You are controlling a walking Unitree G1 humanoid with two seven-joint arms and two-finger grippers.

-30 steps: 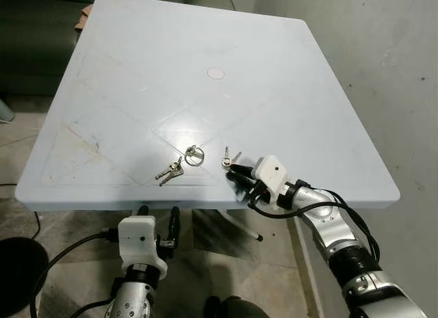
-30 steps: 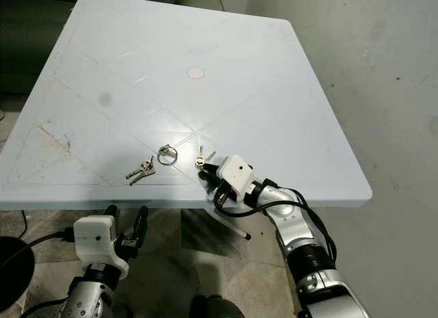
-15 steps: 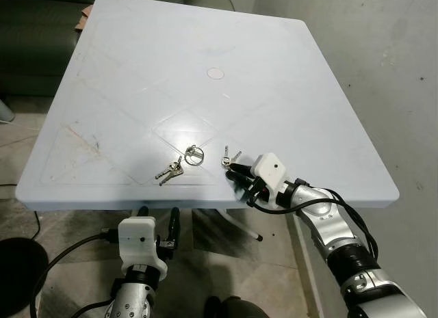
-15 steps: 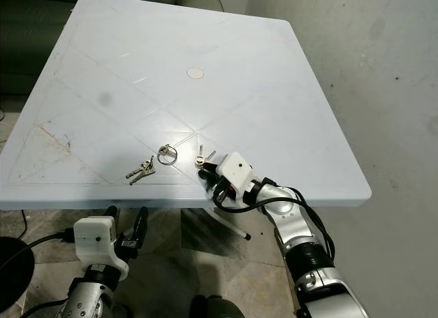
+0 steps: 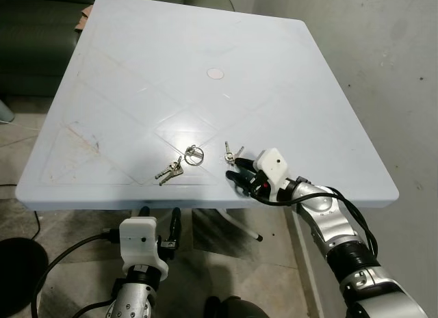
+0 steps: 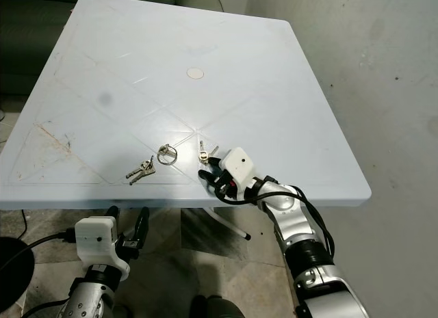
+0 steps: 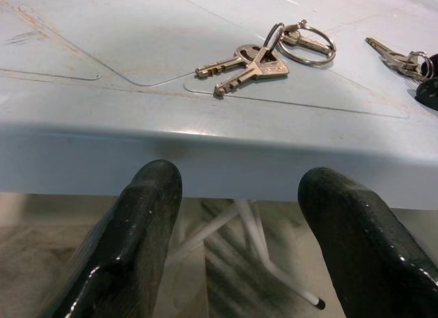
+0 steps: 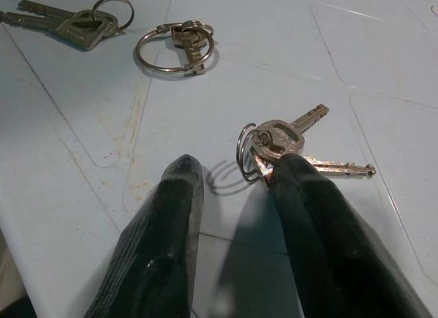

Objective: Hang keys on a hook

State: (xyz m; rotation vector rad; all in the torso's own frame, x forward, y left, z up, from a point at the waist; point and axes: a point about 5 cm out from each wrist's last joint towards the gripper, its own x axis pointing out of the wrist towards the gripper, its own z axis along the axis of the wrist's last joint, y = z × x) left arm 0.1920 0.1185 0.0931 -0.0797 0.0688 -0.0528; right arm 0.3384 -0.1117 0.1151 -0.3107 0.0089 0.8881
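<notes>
Right gripper (image 8: 229,195): fingers apart, low over table (image 5: 137,65) near front edge, one finger touching keys (image 8: 287,143).
Keys: flat on table, near second bunch (image 5: 171,170) and ring (image 5: 194,154).
Left gripper (image 7: 239,215): fingers apart, below table edge.

Silver jointed arms, white wrist housings (black cables looping), long black fingers (image 8: 171,249).
</notes>
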